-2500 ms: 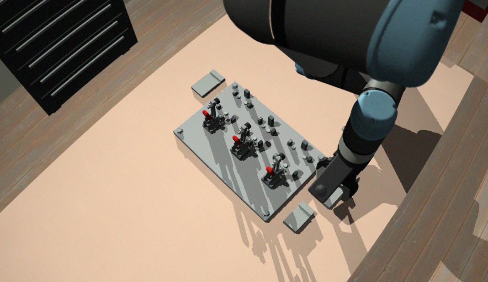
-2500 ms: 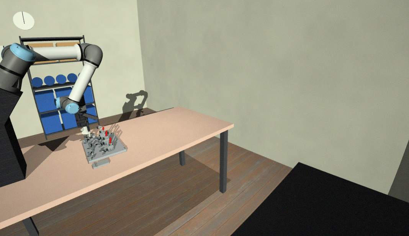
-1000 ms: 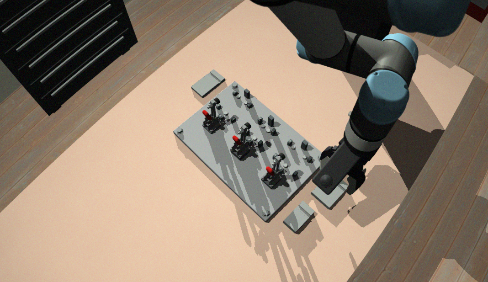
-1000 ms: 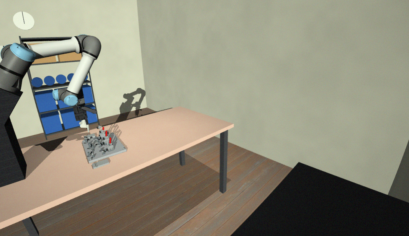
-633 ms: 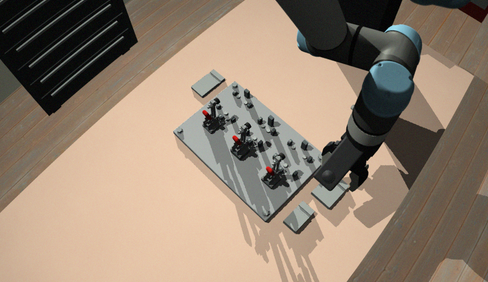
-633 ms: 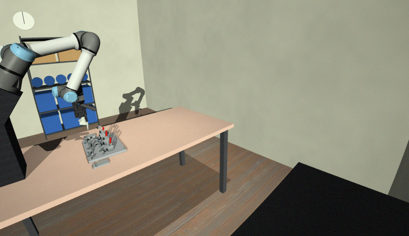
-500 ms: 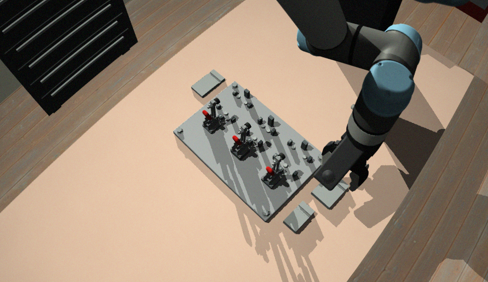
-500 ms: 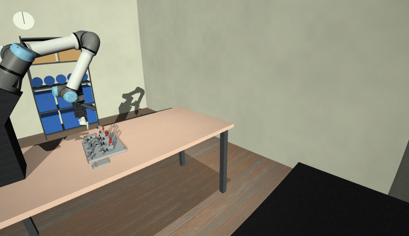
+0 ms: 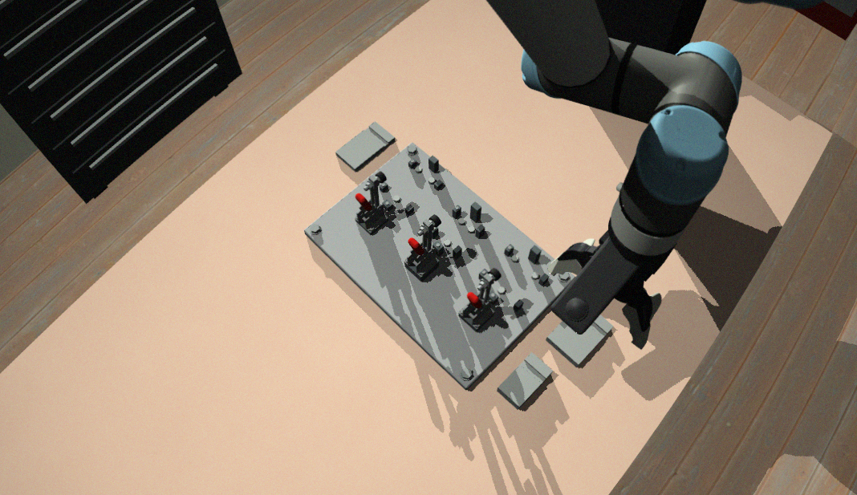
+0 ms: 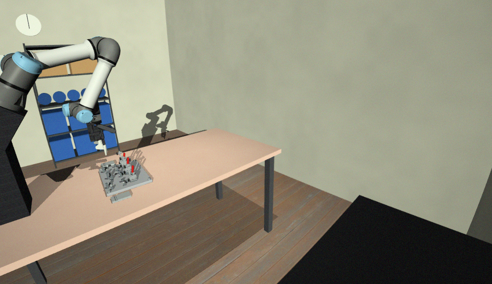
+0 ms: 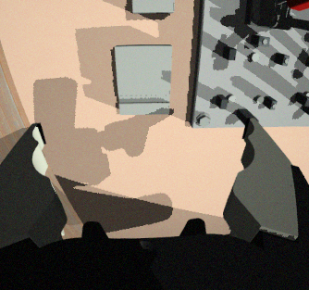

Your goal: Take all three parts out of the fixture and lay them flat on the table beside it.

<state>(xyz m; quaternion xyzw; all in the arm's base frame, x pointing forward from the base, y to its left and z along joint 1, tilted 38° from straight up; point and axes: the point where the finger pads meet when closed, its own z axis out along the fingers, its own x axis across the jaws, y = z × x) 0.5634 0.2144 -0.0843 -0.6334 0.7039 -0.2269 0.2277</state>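
Note:
The grey fixture plate [image 9: 338,243] [image 10: 144,180] lies on the table, with no part in it. One flat grey part [image 9: 364,148] [image 10: 121,197] lies beside its upper-left end in the top view. A second, narrower part [image 9: 520,387] [image 11: 153,0] lies flat beside the opposite end. The third part [image 9: 574,346] [image 11: 143,75] lies flat next to it, near the plate's corner and partly under the arm in the top view. My gripper [image 9: 597,306] [image 10: 102,151] [image 11: 143,120] is open and empty, raised above the table near the third part.
Three clamps with red handles [image 9: 362,201] [image 9: 414,245] [image 9: 473,300] stand raised on the plate. Small pins and blocks stick up beside them. A black drawer cabinet [image 9: 119,66] stands beyond the table. A shelf with blue bins [image 10: 55,121] stands behind the arm.

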